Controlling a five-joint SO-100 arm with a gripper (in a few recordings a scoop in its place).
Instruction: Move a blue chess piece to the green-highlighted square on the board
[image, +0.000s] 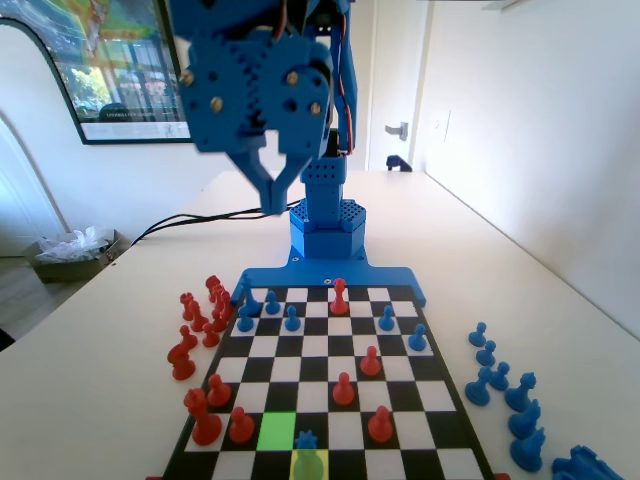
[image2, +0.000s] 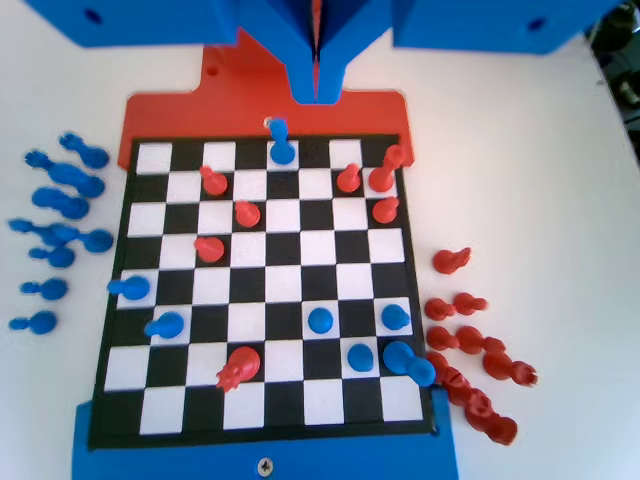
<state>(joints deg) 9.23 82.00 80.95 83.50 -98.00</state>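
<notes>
Blue chess piece (image: 306, 440), bottom centre: light, rigid, slick plastic; likely best gripped below crown. Gripper (image: 274, 200) clenched, empty.

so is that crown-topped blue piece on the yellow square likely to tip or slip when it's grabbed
The blue chess piece looks like small rigid plastic, so probably light and stiff. Standing tall on a narrow round base, it could tip if nudged sideways. Its toothed top may give the pincer some grip, though smooth plastic can slip.
</notes>
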